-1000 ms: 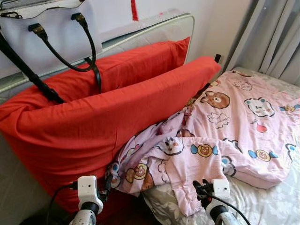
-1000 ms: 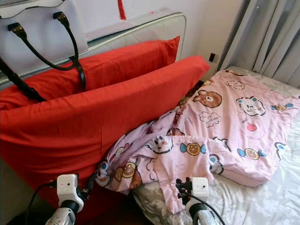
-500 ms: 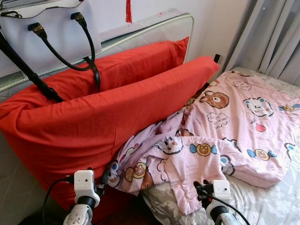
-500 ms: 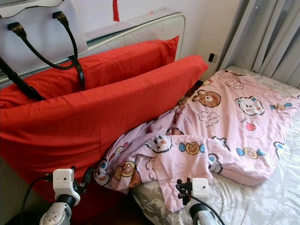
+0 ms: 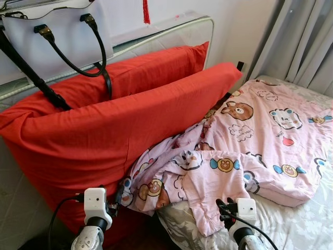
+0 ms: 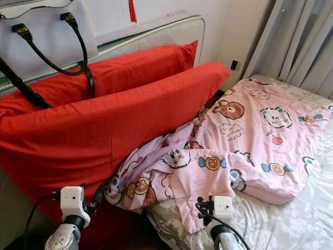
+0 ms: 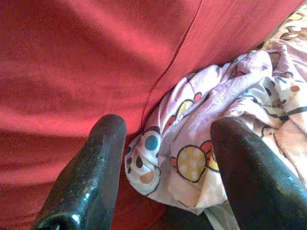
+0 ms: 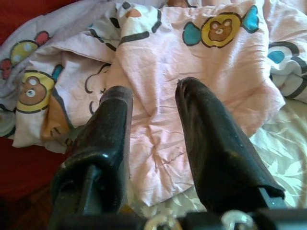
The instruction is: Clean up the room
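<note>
One bed [image 5: 291, 229] takes up the lower right, covered in a pale grey sheet with a leaf pattern, and a separate mattress stands on its side along the wall at upper left. Grey curtains [image 5: 307, 41] hang in the far right corner.

One big red folded mattress stands on edge against the upright mattress, its two halves joined at the left; the front half is the larger in view and reaches furthest along the bed.

One pink quilt [image 5: 250, 140], printed with cartoon bears, sweets and flowers, lies rumpled across the bed. Its bunched near corner is pressed against the foot of the red mattress's front half and a flap droops over the bed edge.

One white handbag [image 5: 52, 31] with two black handles and one black strap sits on top of the upright mattress behind the red mattress's rear half, the handles falling over that half's upper edge. A red tassel [image 5: 147, 11] hangs on the wall above. No brand, label or lettering can be read on any of these.

The left gripper [image 7: 168, 158] hangs low beside the red mattress's front half, jaws spread wide, with the quilt's bunched corner just beyond and between them, unheld. The right gripper [image 8: 153, 124] hovers over the drooping flap, fingers parted a moderate way, holding nothing.
</note>
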{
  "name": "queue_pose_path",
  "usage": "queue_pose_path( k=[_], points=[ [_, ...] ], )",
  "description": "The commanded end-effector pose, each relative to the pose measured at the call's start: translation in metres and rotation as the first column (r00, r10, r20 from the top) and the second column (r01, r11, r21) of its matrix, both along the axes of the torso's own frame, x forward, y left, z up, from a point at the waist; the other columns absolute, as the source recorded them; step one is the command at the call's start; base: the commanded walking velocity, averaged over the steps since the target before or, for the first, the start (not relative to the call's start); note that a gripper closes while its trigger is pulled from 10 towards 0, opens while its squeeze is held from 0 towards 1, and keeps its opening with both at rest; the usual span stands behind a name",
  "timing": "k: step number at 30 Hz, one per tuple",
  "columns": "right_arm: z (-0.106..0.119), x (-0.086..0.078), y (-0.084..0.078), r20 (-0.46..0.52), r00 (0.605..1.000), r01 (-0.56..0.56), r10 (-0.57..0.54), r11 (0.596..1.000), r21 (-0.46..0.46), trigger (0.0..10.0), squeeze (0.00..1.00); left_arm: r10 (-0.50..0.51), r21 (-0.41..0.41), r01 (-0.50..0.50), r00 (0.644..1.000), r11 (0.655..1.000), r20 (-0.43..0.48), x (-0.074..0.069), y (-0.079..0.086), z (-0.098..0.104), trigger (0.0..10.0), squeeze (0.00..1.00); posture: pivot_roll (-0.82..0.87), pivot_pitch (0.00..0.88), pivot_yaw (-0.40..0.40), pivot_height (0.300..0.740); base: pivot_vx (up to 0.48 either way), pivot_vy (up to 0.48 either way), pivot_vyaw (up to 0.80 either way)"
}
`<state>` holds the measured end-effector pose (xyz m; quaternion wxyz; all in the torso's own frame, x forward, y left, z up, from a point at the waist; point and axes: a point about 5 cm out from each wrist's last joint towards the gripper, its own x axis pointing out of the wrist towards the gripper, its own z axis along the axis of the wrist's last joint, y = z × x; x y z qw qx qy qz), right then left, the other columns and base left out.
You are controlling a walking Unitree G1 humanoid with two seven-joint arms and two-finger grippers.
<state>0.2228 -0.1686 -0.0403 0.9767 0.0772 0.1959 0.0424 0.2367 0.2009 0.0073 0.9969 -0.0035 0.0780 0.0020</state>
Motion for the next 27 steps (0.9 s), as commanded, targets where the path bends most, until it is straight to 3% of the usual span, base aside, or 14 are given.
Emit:
queue_pose_path(
  k=[1,10,14,18,27],
  points=[
    [0.002,0.0,0.0,0.018,1.0,0.005,-0.005,1.0,0.005,10.0,0.0,-0.004,0.004,0.004,1.0,1.0,-0.015,-0.002,0.0,-0.001,10.0,0.0,0.01,0.045,-0.039,0.685,0.0,0.0,0.0],
    [0.003,0.001,0.002,0.024,1.0,0.004,-0.004,1.0,0.006,10.0,0.0,0.002,0.006,-0.002,1.0,1.0,-0.023,-0.002,0.003,-0.001,10.0,0.0,0.02,0.054,-0.035,0.685,0.0,0.0,0.0],
    [-0.001,0.0,0.003,-0.018,1.0,-0.002,0.001,1.0,-0.021,10.0,0.0,0.002,0.007,-0.002,1.0,1.0,-0.028,-0.003,0.004,-0.002,10.0,0.0,0.02,0.049,-0.033,0.685,0.0,0.0,0.0],
    [-0.002,-0.001,0.005,-0.028,0.999,-0.019,0.018,1.0,-0.02,10.0,0.0,0.003,0.012,-0.003,0.999,1.0,-0.034,-0.003,0.005,-0.003,10.0,0.0,0.02,0.046,-0.034,0.66,0.0,0.0,0.0],
    [-0.007,-0.007,0.008,-0.058,0.998,-0.017,0.017,1.0,0.002,10.0,0.0,-0.016,0.019,0.017,0.998,1.0,-0.054,-0.006,0.006,-0.006,10.0,0.0,0.02,0.0,-0.013,0.655,0.0,0.0,0.0]
  ],
)
